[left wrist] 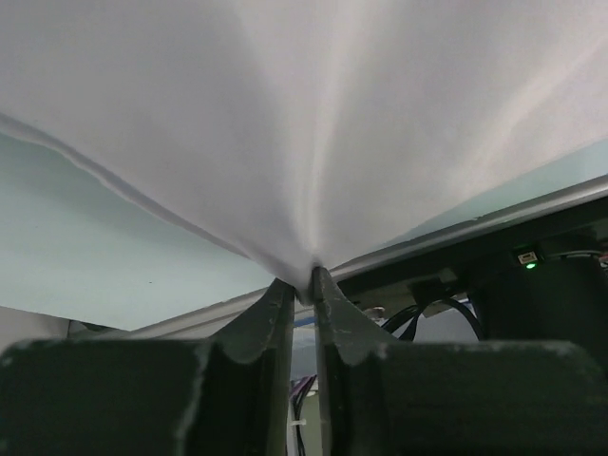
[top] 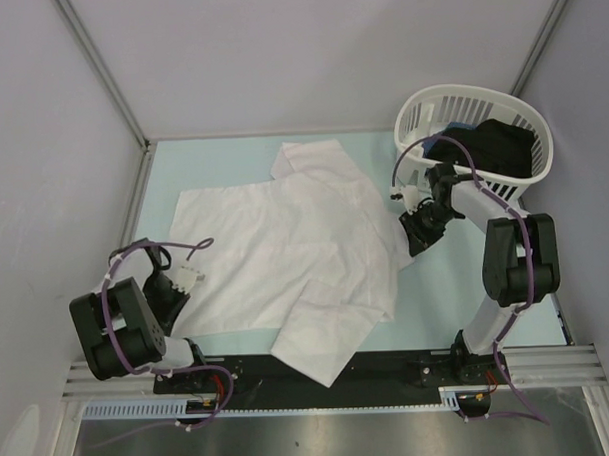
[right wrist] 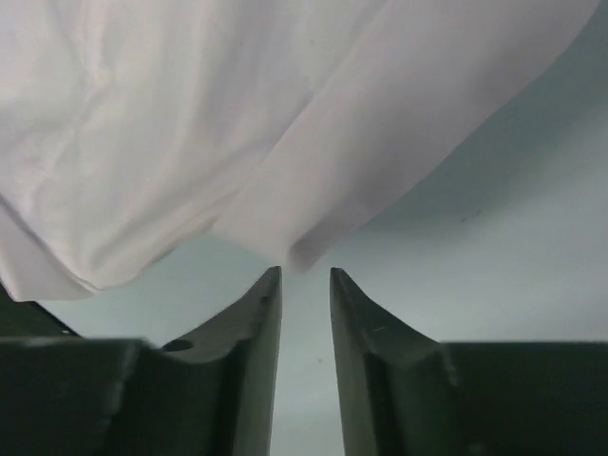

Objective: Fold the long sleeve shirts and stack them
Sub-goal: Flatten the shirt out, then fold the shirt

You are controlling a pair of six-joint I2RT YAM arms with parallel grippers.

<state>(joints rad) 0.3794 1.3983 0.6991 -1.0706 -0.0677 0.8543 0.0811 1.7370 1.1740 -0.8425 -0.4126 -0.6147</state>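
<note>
Pale table (top: pixel 232 155) is bearing the white shirt (top: pixel 285 249); left fingers (left wrist: pixel 271 318) are pinching its left edge, right fingers (right wrist: pixel 261 313) are hovering parted, empty, just beside its right edge

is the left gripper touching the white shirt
Touching. The left wrist view shows the left gripper with its fingertips pinched shut on a fold of the white shirt.

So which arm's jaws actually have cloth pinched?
The left gripper: the plain white cloth shirt funnels into its shut jaws. The right gripper has parted jaws, the shirt's edge just beyond them.
</note>
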